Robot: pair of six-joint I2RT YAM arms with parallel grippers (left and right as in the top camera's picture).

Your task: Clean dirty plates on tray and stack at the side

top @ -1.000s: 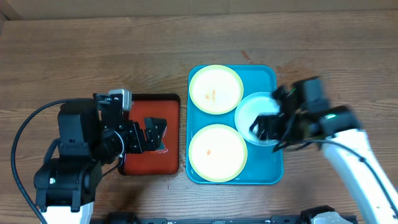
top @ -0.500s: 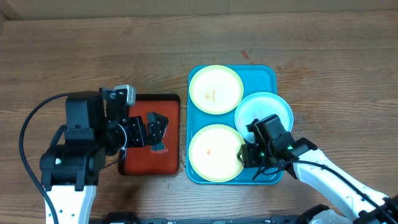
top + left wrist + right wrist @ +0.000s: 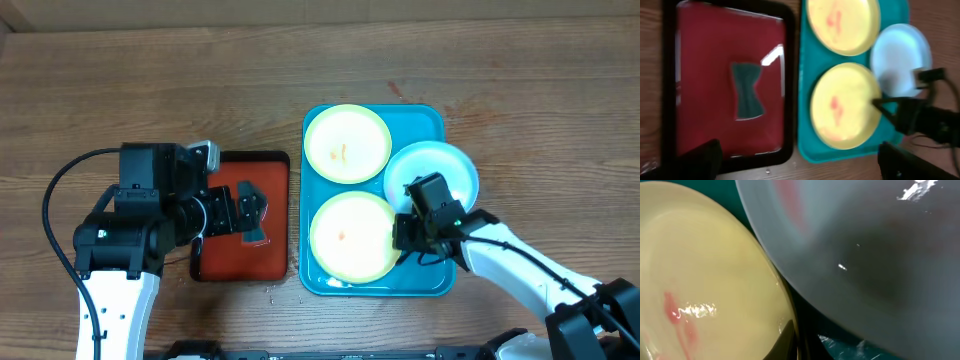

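A brown wood-grain table (image 3: 150, 80) fills almost the whole overhead view, its grain running left to right. A paler tan strip (image 3: 300, 12) runs along the top edge behind it. Small reddish marks (image 3: 393, 88) dot the wood right of centre. A dark rail (image 3: 330, 354) lines the bottom edge. The light is even.

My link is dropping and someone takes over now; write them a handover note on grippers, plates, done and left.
Left gripper: open, empty, over the red tray, where a dark green pad lies.
Right gripper: at near yellow plate's right rim; grip unclear.
That plate, far yellow plate and white plate sit on the blue tray.
Done: nothing stacked.
Left: wipe orange smears, stack all three on the tabletop.
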